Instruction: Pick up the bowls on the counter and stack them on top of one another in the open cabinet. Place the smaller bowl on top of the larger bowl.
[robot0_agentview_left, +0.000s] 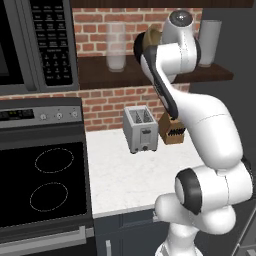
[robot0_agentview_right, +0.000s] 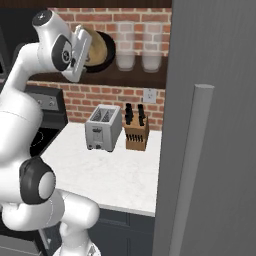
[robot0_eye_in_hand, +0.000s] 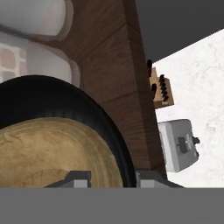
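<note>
Tan wooden smaller bowl sits inside the black larger bowl at the open cabinet shelf. We judge our hand grasping the tan bowl's rim — releasing while tilted could tip it onto the surface.
</note>
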